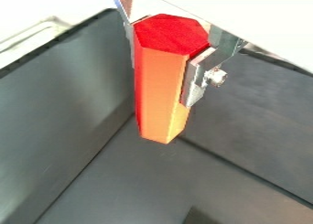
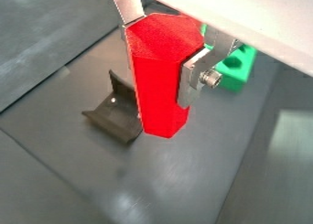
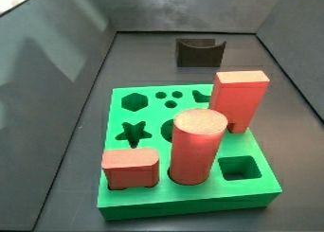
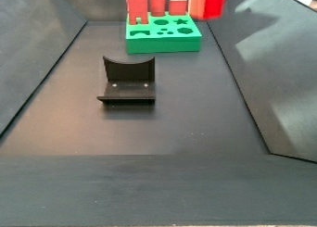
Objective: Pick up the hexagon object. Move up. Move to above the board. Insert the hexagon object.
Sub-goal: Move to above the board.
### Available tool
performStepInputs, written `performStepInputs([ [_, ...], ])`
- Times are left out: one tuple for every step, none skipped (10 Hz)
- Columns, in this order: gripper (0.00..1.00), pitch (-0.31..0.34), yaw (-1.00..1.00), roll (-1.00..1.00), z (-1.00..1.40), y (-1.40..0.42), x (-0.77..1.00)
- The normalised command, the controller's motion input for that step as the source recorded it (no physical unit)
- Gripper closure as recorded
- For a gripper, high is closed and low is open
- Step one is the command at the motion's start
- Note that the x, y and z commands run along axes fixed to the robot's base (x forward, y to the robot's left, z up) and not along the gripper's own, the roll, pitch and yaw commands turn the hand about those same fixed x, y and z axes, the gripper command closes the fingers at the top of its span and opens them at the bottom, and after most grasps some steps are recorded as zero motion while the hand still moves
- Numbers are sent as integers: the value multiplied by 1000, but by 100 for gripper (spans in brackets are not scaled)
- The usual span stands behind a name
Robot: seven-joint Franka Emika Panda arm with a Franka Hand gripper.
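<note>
Red fills the middle of a wrist view: the hexagon object hangs upright between the silver finger plates of the gripper, whose jaws are closed against its flat sides, and it is lifted clear of the dark grey floor below; dark grey walls rise at the edges of the enclosure. In a wrist view from another angle the same prism sits clamped in the gripper, with the small dark grey block with a curved notch on the floor just beside it and a corner of the board showing green behind a finger. In a side view the board lies flat on the matte dark floor, carrying a salmon-pink cylinder, a tall salmon-pink block and a short one; the notched block stands well behind it by the back wall. In a side view down the enclosure, the notched block is in the middle and the board far off, with the gripper out of frame.
</note>
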Motion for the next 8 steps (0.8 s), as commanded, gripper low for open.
performStepInputs([
  [100,134,578,11,114,-1000,81],
  [100,79,307,11,119,-1000,82],
  [100,55,182,15,121,-1000,82],
  [100,44,129,19,122,-1000,83],
  [100,40,57,-4,126,-1000,84],
  [100,47,27,15,133,-1000,84],
  [100,48,17,8,136,-1000,87],
  [100,48,14,-8,137,-1000,90],
])
